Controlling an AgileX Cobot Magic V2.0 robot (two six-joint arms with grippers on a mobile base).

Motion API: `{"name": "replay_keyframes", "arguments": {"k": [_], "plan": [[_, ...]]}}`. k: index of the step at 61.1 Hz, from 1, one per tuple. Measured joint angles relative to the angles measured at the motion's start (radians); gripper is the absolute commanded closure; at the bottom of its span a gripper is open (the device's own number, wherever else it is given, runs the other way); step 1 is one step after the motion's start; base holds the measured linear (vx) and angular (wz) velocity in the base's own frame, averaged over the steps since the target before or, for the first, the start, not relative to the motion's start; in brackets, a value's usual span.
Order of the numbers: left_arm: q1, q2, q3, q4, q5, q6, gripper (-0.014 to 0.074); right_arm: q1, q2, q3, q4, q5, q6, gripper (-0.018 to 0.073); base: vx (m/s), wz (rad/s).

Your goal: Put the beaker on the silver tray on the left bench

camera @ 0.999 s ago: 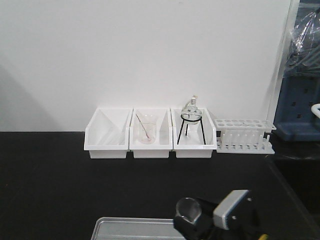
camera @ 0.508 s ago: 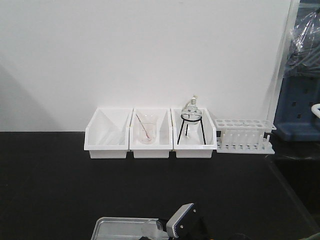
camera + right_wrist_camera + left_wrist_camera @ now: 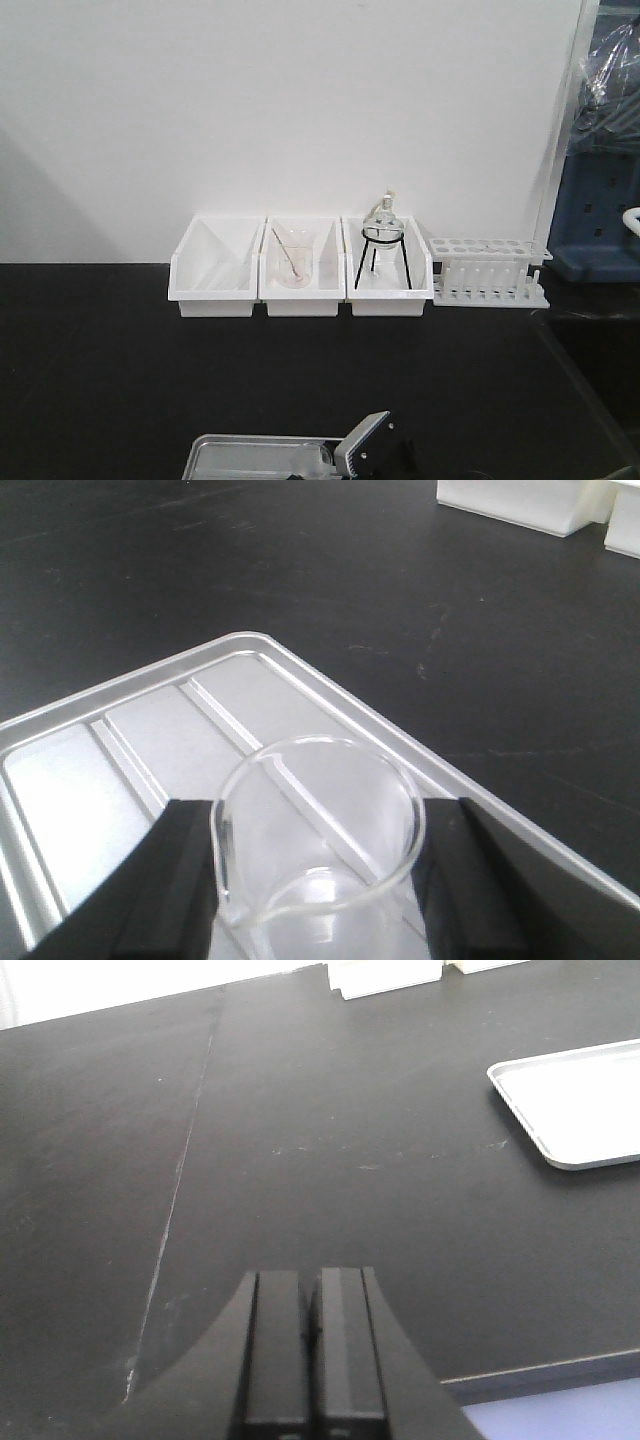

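The small clear beaker [image 3: 320,880] stands upright between the black fingers [image 3: 190,880] of my right gripper [image 3: 315,825], which is shut on its sides. It is low over the silver tray [image 3: 150,750], near the tray's right edge; I cannot tell whether it touches. In the front view the tray [image 3: 250,455] lies at the bottom edge on the black bench [image 3: 100,360], with the right wrist [image 3: 365,450] over its right end. My left gripper [image 3: 312,1290] is shut and empty above bare benchtop, with the tray [image 3: 590,1105] far to its right.
Three white bins [image 3: 300,270] stand against the back wall. One holds a larger beaker with a rod [image 3: 292,262], another a round flask on a tripod [image 3: 382,235]. A white test-tube rack [image 3: 488,268] stands to their right. The bench's front edge [image 3: 540,1372] is close to the left gripper.
My right gripper has come down and to the left with the beaker, from above the bench to low over the tray. In the last half second it has barely moved.
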Motion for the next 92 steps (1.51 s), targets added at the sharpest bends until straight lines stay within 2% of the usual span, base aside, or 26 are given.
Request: {"name": "replay_keyframes", "arguments": {"k": [10,15,20,27,33,39,44,47,54,62,72,83,92], "plan": [[0.0,0.0,0.0,0.0,0.0,0.0,0.0595,0.0,0.0,0.0,0.001,0.0,0.0,-0.0014,0.0,0.0],[0.0,0.0,0.0,0.0,0.0,0.0,0.0595,0.0,0.0,0.0,0.006,-0.005,0.0,-0.0085,0.0,0.0],[0.0,0.0,0.0,0.0,0.0,0.0,0.0595,0.0,0.0,0.0,0.022,-0.016,0.0,-0.0119,0.0,0.0],[0.0,0.0,0.0,0.0,0.0,0.0,0.0595,0.0,-0.01,0.0,0.062,-0.027,0.0,-0.0114,0.0,0.0],[0.0,0.0,0.0,0.0,0.0,0.0,0.0595,0.0,-0.06,0.0,0.071,-0.027,0.0,-0.008,0.0,0.0],[0.0,0.0,0.0,0.0,0.0,0.0,0.0595,0.0,-0.146,0.001,0.071,-0.012,0.018,0.0015,0.0,0.0],[0.0,0.0,0.0,0.0,0.0,0.0,0.0595,0.0,-0.258,0.001,0.071,0.059,0.055,0.0147,0.0,0.0],[0.0,0.0,0.0,0.0,0.0,0.0,0.0595,0.0,-0.325,0.002,0.071,0.138,0.078,0.0258,0.0,0.0],[0.0,0.0,0.0,0.0,0.0,0.0,0.0595,0.0,-0.544,0.006,0.065,0.398,0.143,0.0579,0.0,0.0],[0.0,0.0,0.0,0.0,0.0,0.0,0.0595,0.0,-0.811,0.016,0.04,0.669,0.197,0.0576,0.0,0.0],[0.0,0.0,0.0,0.0,0.0,0.0,0.0595,0.0,-1.109,0.109,0.039,0.897,0.208,0.0574,0.0,0.0],[0.0,0.0,0.0,0.0,0.0,0.0,0.0595,0.0,-1.358,0.233,0.001,1.051,0.208,0.0573,0.0,0.0],[0.0,0.0,0.0,0.0,0.0,0.0,0.0595,0.0,-1.447,0.294,-0.024,1.083,0.208,0.0571,0.0,0.0]]}}
